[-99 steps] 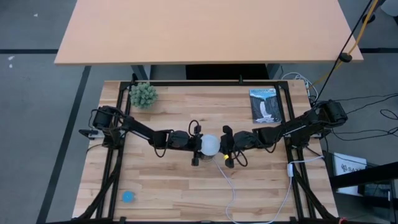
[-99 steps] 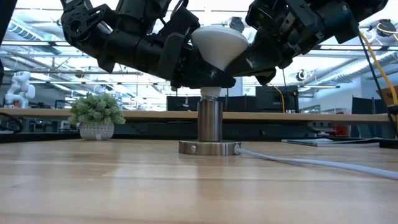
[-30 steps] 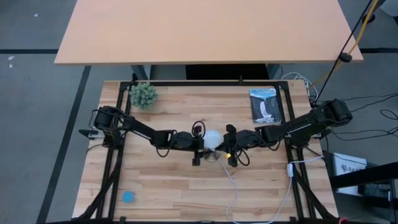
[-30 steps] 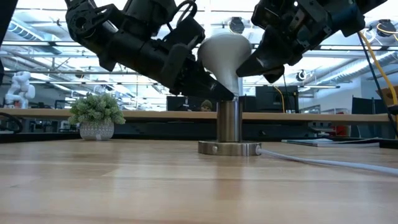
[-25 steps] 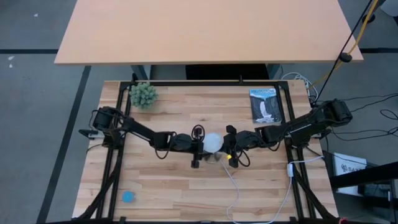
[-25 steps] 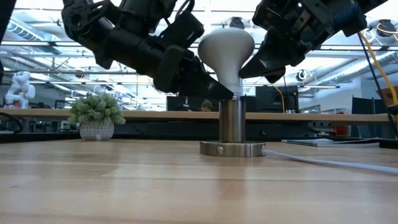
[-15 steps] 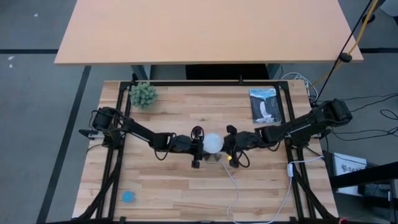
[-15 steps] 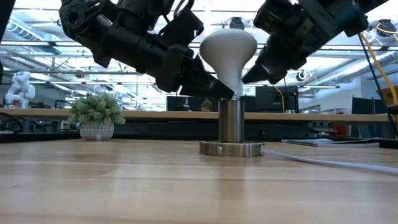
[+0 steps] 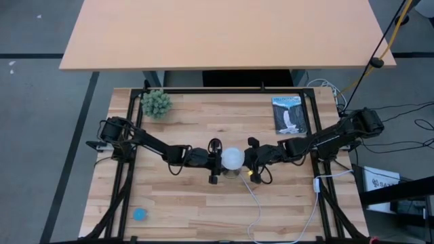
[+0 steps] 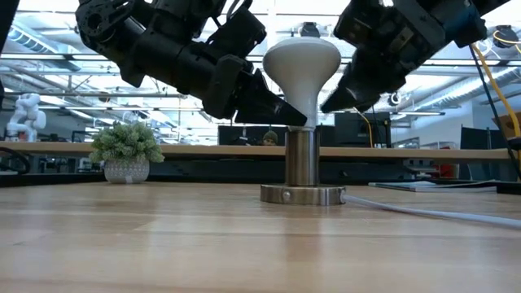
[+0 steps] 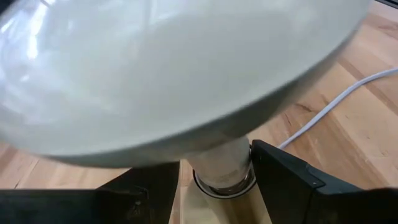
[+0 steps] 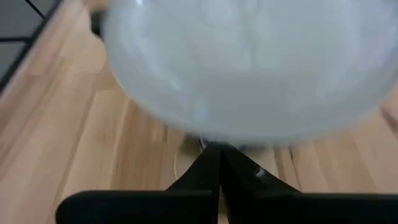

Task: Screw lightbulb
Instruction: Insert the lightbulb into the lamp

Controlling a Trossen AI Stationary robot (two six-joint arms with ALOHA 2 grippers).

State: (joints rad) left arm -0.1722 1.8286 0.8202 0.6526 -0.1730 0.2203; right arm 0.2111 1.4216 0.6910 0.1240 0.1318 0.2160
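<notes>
The white lightbulb (image 9: pixel 234 158) stands upright with its narrow base in the metal socket post (image 10: pixel 302 159) at the table's middle. The post's round foot (image 10: pixel 302 194) rests on the table. My left gripper (image 9: pixel 220 161) reaches in from the table's left, its fingers on either side of the bulb's neck under the globe (image 11: pixel 186 68). My right gripper (image 9: pixel 245 161) reaches in from the right. It is shut, its tips (image 12: pixel 217 155) just under the globe's right side (image 10: pixel 324 106). My left gripper has the bulb's neck (image 11: pixel 239 165) between its two part-open fingers (image 11: pixel 280 180), just above the socket's rim. The fingers come slanting down from the table's left. The bulb stands upright in the socket. My right gripper's shut tips lie against the globe's underside; I cannot tell whether they touch.
A thin white cord (image 9: pixel 254 203) runs from the socket to the near edge. A small potted plant (image 9: pixel 156 103) stands at the far left. A booklet (image 9: pixel 290 114) lies at the far right, and a small blue disc (image 9: pixel 140 214) at the near left.
The bulb leaned toward the table's left a second ago and has come upright in the socket. My right gripper has dropped a little, closing in under the globe. My left gripper has stayed at the neck.
</notes>
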